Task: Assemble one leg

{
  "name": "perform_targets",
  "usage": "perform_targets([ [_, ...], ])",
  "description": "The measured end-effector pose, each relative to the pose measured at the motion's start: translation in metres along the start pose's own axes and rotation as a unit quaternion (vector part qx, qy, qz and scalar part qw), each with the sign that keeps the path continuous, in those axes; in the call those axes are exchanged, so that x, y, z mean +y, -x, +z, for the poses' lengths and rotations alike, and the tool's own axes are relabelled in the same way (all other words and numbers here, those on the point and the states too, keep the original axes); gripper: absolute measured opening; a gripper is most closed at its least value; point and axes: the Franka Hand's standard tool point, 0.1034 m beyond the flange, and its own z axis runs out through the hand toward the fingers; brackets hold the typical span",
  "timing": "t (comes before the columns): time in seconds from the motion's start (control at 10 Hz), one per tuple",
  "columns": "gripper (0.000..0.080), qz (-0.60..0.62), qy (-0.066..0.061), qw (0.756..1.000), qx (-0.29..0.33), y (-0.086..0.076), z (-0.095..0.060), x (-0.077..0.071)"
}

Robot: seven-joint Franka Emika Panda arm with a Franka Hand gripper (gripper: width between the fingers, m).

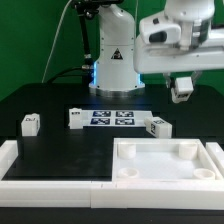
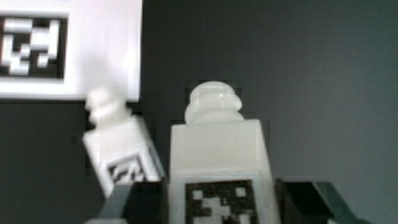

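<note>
Exterior view: gripper (image 1: 181, 86) raised off the table (image 1: 60, 145), toward the exterior view's right, clamped on the leg (image 1: 181, 92). Two other legs lie by the marker board (image 1: 112, 118), a third at the far left.

Wrist view: fingers (image 2: 320, 208) flank the held leg. A second leg (image 2: 118, 150) lies tilted beneath.

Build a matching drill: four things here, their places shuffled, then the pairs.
1 white plastic leg block in the tool
2 flat white marker board
3 large white square tray-like panel
4 lone white plastic leg block

a exterior view's far left
b held in the air
c middle of the black table
d exterior view's lower right

Pairs: 1-b, 2-c, 3-d, 4-a
</note>
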Motion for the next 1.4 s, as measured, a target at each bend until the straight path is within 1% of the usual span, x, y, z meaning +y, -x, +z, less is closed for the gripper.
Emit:
perform_targets([
  [0.1,0.0288,-0.003,0.001,0.998,0.059,-0.005,0.001,-0.001],
  [0.2,0.0288,-0.006,0.002,0.996,0.093,-0.004,0.003,0.0],
  [0.3,0.0288,-0.01,0.002,0.989,0.15,-0.01,0.0,0.001],
  [0.4,0.0288,-0.015,0.001,0.979,0.202,-0.013,-0.001,0.005],
  [0.5,0.0288,-0.04,0.006,0.973,0.226,-0.019,-0.006,0.015],
  [0.6,0.0288,-0.036,0.006,0.971,0.235,-0.029,-0.011,0.022],
  [0.8,0.0288,-0.039,0.003,0.967,0.25,-0.058,-0.028,0.022],
  [1.0,0.0288,-0.052,0.004,0.964,0.261,-0.085,-0.042,0.03],
  [1.1,0.0288,-0.053,0.004,0.964,0.26,-0.083,-0.04,0.029],
  [1.4,0.0288,-0.052,0.004,0.964,0.259,-0.083,-0.039,0.029],
])
